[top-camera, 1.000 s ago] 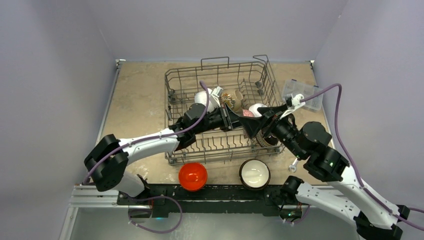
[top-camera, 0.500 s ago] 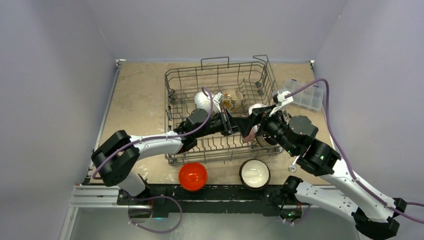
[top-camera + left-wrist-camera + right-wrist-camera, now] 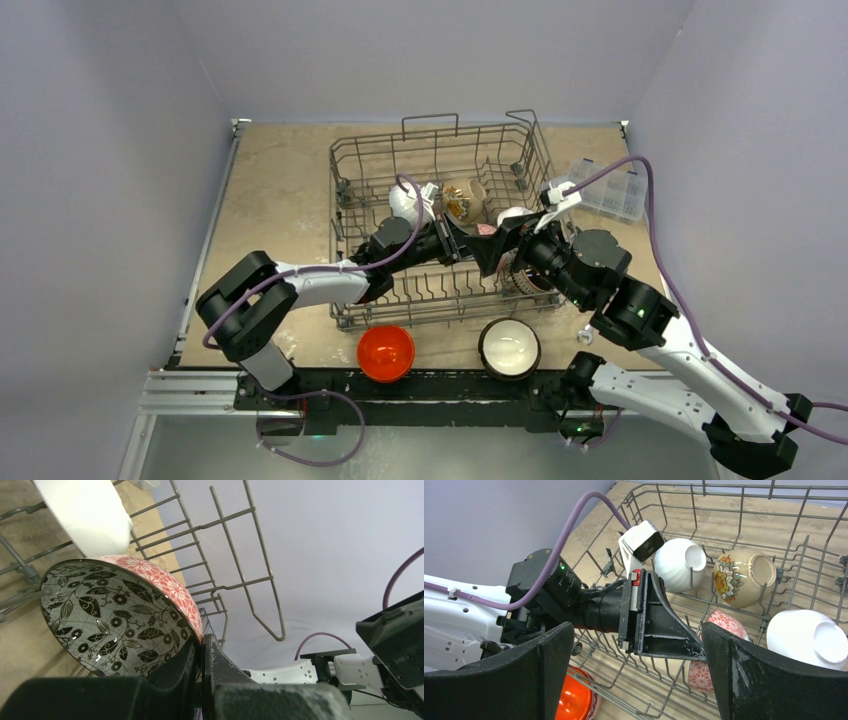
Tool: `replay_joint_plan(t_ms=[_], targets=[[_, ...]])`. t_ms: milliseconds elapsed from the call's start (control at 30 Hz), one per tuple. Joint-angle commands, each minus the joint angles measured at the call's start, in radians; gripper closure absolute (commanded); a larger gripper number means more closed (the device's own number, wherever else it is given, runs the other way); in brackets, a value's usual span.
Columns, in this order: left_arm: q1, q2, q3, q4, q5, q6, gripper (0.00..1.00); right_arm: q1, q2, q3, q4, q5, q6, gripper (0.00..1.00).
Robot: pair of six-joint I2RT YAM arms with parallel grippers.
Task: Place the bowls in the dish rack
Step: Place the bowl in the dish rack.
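The dish rack [image 3: 345, 165] stands mid-table. My left gripper [image 3: 487, 250] reaches into it and is shut on the rim of a red-patterned bowl [image 3: 115, 610] with black leaf print inside, held tilted on edge above the rack's tines. In the right wrist view the bowl [image 3: 724, 625] shows at the left gripper's fingertips [image 3: 699, 652]. My right gripper [image 3: 638, 630] is open and empty, hovering over the rack just above the left gripper. In the rack lie a white bowl [image 3: 679, 562], a cream flowered bowl [image 3: 739, 577] and another white bowl [image 3: 809, 637].
An orange-red bowl [image 3: 386, 352] and a dark bowl with cream inside [image 3: 509, 347] sit on the table in front of the rack. A dark patterned bowl [image 3: 530, 282] sits at the rack's near right corner. A clear plastic box [image 3: 608, 192] lies right of the rack.
My right gripper has moved only slightly over the rack. The left arm has swung its elbow rightward while still holding the red-patterned bowl.
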Motion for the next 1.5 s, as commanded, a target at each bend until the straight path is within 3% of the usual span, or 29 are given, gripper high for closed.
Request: replay_joint_plan(t_ms=[0,533,867,1033,1367,1433,1467], targets=[[0.001,0.016,-0.009,0.121,0.024,-0.039,1.00,0.001,0.007,0.044,0.019,0.002,-0.019,0.02],[0.003,0.066,-0.050,0.152,0.033,-0.070,1.00,0.002,0.024,0.048,0.028,-0.006,-0.023,0.01],[0.003,0.021,-0.021,0.017,0.005,0.004,0.40,0.001,0.030,0.054,0.029,-0.009,-0.027,0.01],[0.000,-0.017,0.016,-0.071,-0.010,0.056,0.33,0.001,0.032,0.057,0.029,-0.012,-0.027,0.01],[-0.004,-0.081,0.224,-0.637,-0.112,0.273,0.27,0.001,0.039,0.062,0.037,-0.019,-0.030,0.01],[-0.003,-0.091,0.254,-0.729,-0.141,0.301,0.23,0.002,0.041,0.065,0.038,-0.020,-0.032,0.01],[-0.003,-0.103,0.259,-0.761,-0.166,0.312,0.16,0.001,0.042,0.065,0.038,-0.020,-0.033,0.01]])
